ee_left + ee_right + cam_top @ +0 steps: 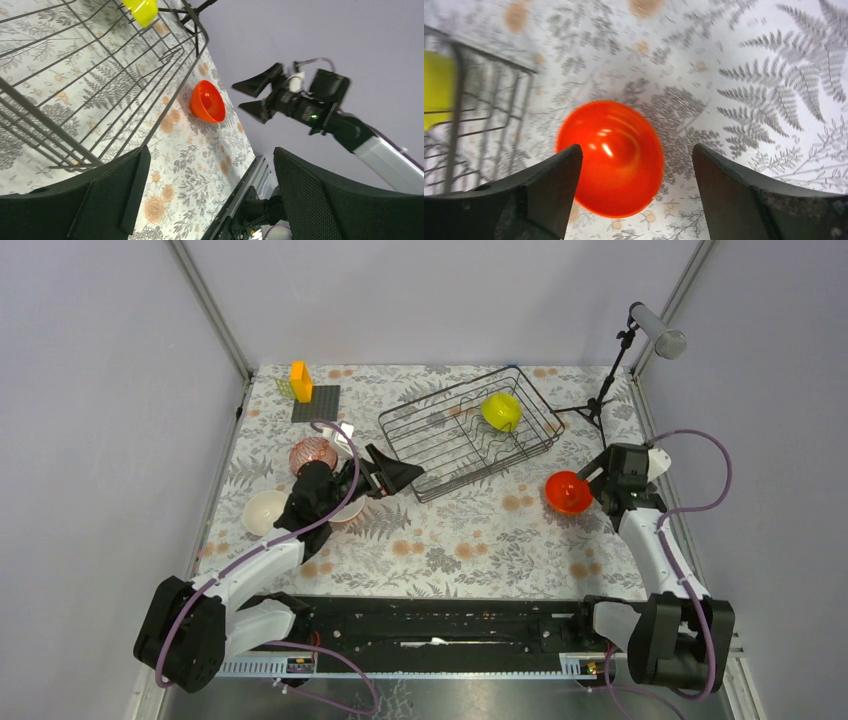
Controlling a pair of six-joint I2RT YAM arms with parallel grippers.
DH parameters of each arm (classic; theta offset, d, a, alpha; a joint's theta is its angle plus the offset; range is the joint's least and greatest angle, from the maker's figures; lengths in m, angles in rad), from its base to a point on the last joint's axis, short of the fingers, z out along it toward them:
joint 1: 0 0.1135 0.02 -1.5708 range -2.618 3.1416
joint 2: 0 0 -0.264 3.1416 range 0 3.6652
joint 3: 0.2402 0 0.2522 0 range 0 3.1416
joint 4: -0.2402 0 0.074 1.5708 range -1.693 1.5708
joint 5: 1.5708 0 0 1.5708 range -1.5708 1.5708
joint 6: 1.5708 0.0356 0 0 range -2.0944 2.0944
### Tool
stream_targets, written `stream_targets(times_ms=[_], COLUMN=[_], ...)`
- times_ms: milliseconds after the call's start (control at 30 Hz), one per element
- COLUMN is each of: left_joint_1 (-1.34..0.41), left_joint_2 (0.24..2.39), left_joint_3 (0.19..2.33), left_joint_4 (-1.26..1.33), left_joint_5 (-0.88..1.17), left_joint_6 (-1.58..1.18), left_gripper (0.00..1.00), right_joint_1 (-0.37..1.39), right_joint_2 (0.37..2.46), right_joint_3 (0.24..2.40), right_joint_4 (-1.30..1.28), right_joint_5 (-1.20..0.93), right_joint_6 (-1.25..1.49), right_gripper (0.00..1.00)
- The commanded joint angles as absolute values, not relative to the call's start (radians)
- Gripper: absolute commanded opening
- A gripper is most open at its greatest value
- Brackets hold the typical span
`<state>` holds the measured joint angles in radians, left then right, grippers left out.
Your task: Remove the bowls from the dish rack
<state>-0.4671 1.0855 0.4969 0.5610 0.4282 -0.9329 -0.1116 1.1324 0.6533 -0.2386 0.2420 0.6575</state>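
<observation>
**Unloading of the dish rack, near its end: one bowl left inside**

Floral tablecloth (pixel 480 540): one, carrying everything listed below.

Dish rack (pixel 420 425): one dark wire basket lying between the two claws. Its near left corner is just ahead of the left claw's fingertips, and its right end is beyond and inward of the right claw.

Left claw (pixel 395 472): fingers spread wide with nothing between them, aimed at the rack.

Right claw (pixel 593 483): fingers spread. Seen from its wrist, they stand on either side of the orange bowl without touching it.

Bowls outside the rack (judged done):
- Orange bowl (pixel 566 491): one, mouth up on the cloth, just ahead of the right claw's fingertips.
- Pink-red patterned bowl (pixel 312 453): one, beside the left claw's wrist, on its outer side.
- Beige bowl (pixel 264 511): one, behind the left claw and further outward.
- Pale rim (pixel 349 513): one, on the left arm's inner side and largely hidden by it. It is probably a bowl, but its colour cannot be told.

No second orange bowl is in sight.

Bowl inside the rack (judged left to do):
- Yellow-green bowl (pixel 501 410): one, propped on the wavy dividers, beyond the right claw and well apart from both claws.

By this count the task appears nearly complete, with a single lift outstanding.
</observation>
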Motion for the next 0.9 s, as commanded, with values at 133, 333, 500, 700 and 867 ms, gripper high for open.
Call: stream_targets(times_ms=[133,333,500,700,867], left_joint_1=[-0.47,-0.471,-0.47,-0.47,-0.471], left_joint_2=[1.035,0.981,0.974,0.976,0.995], left_joint_3=[0.558,0.572,0.575,0.584,0.588], left_joint_4=[0.419,0.29,0.216,0.187,0.197], left_joint_5=[0.329,0.202,0.106,0.063,0.057], left_joint_6=[-0.876,-0.856,-0.848,-0.833,-0.828], left_gripper=[0.99,0.99,0.99,0.99,0.99], right_joint_1=[-0.052,0.148,0.226,0.274,0.273], right_joint_2=[1.117,1.32,1.529,1.779,1.919], right_joint_3=[0.892,1.115,1.303,1.568,1.718], right_joint_4=[-0.258,-0.305,-0.316,-0.4,-0.436], right_joint_5=[0.039,0.053,0.009,0.042,0.075], right_joint_6=[0.377,0.3,0.241,0.173,0.18], right_gripper=[0.88,0.91,0.9,0.94,0.96])
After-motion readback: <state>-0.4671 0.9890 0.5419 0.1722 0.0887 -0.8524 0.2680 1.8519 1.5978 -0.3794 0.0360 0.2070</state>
